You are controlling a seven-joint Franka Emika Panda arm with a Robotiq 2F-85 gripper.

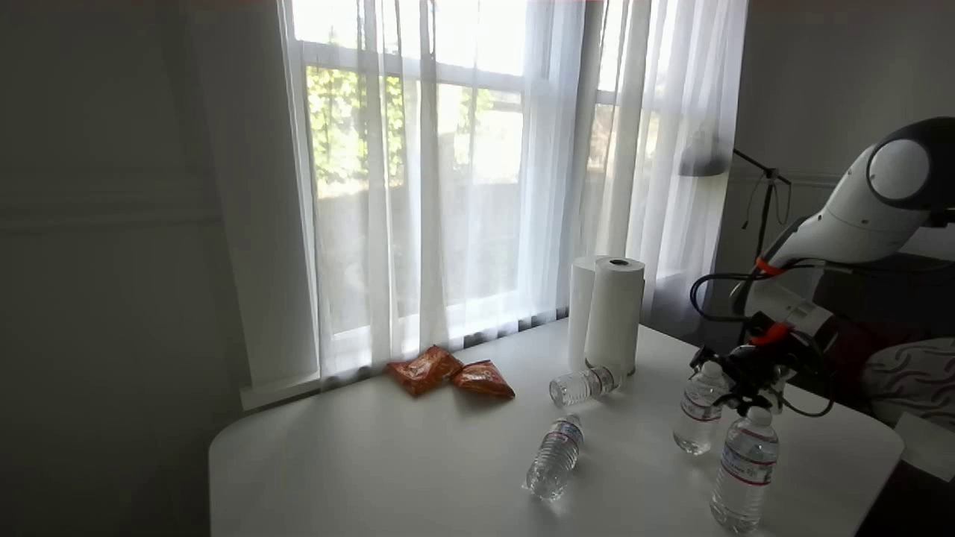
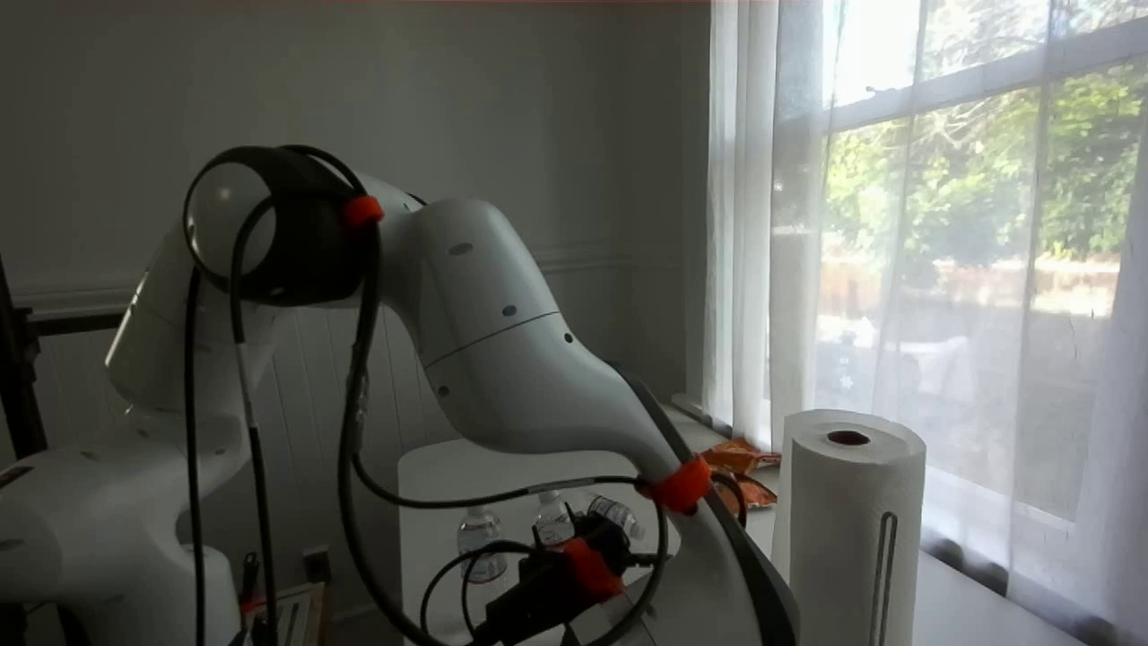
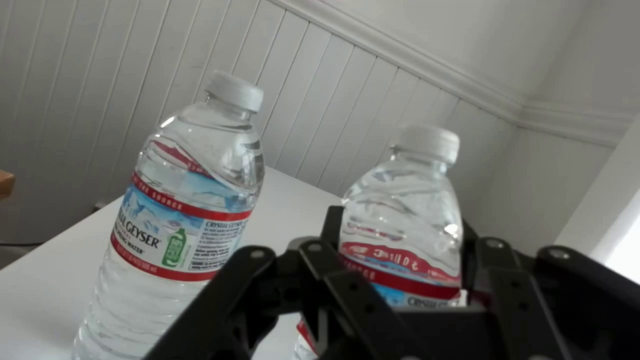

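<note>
End effector (image 3: 401,225) holding a water bottle (image 1: 697,418) at the bench (image 1: 388,470).
In the wrist view, the fingers (image 3: 332,225) bear on both sides of the bottle's upper part; whether its base rests on the bench cannot be told. A neighboring bottle (image 3: 175,240) stands upright just beside it, label visible. In an exterior view, a clear bottle (image 1: 576,388) lies on its side just beside an upright paper towel roll (image 1: 618,313); a ribbed bottle (image 1: 556,459) lies near it, apart from the end effector. Two orange packets (image 1: 429,369) rest side by side near the curtain (image 1: 430,224).
</note>
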